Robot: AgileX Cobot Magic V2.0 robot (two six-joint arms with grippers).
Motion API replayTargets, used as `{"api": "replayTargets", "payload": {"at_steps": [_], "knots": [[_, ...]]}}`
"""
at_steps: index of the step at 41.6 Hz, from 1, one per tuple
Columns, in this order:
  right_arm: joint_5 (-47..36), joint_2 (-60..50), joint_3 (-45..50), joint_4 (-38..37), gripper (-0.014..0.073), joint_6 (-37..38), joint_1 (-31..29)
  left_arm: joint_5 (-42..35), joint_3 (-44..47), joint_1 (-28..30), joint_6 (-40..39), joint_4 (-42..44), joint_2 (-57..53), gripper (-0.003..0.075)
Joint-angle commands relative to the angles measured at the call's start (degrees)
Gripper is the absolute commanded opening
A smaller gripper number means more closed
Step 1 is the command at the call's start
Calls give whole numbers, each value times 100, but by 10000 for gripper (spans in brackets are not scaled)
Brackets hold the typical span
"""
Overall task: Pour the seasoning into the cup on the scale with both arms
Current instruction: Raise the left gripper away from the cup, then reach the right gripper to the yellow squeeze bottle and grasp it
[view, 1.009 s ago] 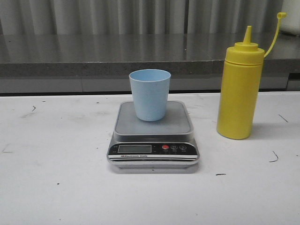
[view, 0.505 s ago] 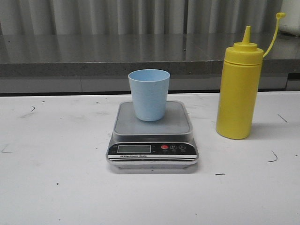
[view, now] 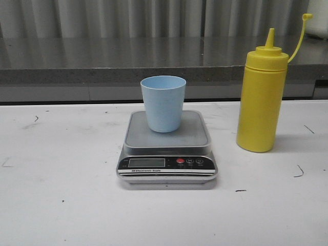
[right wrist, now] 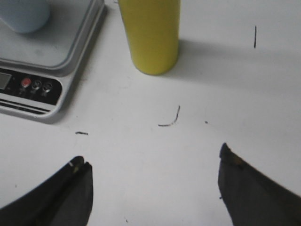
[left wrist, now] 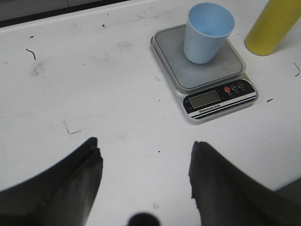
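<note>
The light blue cup [view: 163, 103] stands upright on the grey platform of the silver scale [view: 167, 161] at the table's middle. The yellow seasoning bottle [view: 263, 93] stands upright to the right of the scale, cap strap hanging off its nozzle. Neither arm shows in the front view. In the left wrist view my left gripper [left wrist: 145, 148] is open and empty over bare table, well short of the cup [left wrist: 207, 32] and scale [left wrist: 217, 99]. In the right wrist view my right gripper [right wrist: 153, 157] is open and empty, short of the bottle [right wrist: 150, 34]; the scale [right wrist: 35, 89] lies beside it.
A white table [view: 61, 169] with small dark scuff marks carries everything. A grey ledge [view: 102, 66] and corrugated wall run along the back. The bottle's lower part also shows in the left wrist view [left wrist: 273, 26].
</note>
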Motion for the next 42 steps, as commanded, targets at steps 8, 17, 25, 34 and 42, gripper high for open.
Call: {"api": "replayTargets", "payload": {"at_steps": [8, 17, 25, 34, 42], "knots": [[-2086, 387, 244, -31, 631, -59, 303, -352, -145, 3, 1, -64, -15, 398], [-3041, 1099, 244, -112, 664, -59, 303, -352, -145, 3, 1, -64, -15, 398], [-4366, 1859, 244, -164, 664, -59, 303, -352, -145, 3, 1, -64, -15, 398], [-5894, 2930, 218, -444, 663, -49, 303, -352, -145, 3, 1, -64, -15, 398], [-6814, 3956, -61, -435, 663, 93, 303, -352, -145, 3, 1, -64, -15, 398]]}}
